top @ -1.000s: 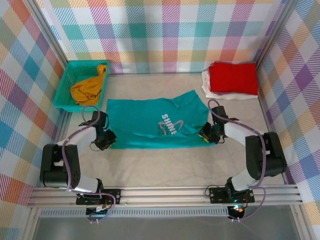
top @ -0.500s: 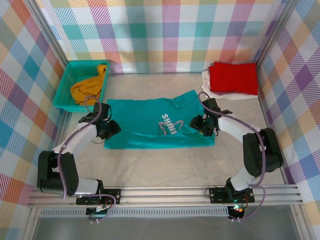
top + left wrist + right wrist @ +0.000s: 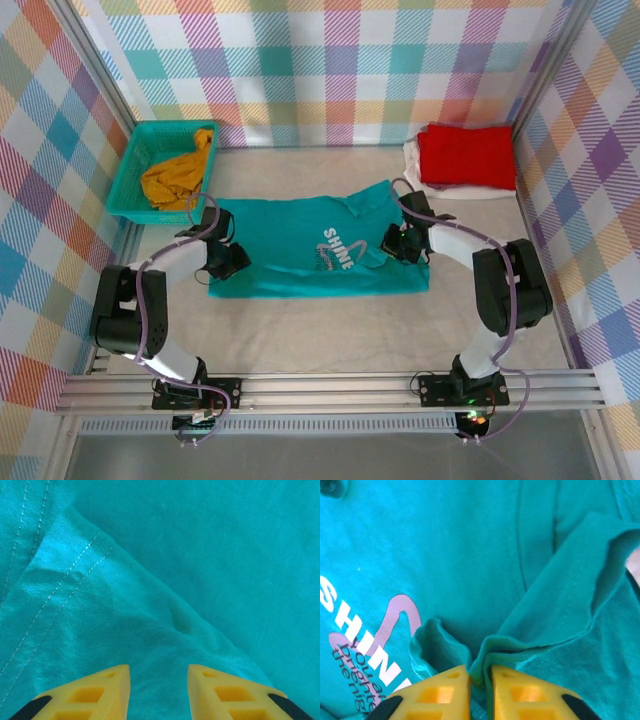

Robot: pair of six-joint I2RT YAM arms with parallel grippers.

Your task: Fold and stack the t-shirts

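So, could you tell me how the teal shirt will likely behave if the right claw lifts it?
Probably floppy: the teal shirt bunches into a soft ridge where the right claw pinches it. It would likely drape and drag rather than rise flat, since most lies spread on the table. It looks thin, so probably light.

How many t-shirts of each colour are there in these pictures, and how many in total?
teal t-shirt: 1
red t-shirt: 1
white t-shirt: 1
mustard-yellow t-shirt: 1
Total: 4
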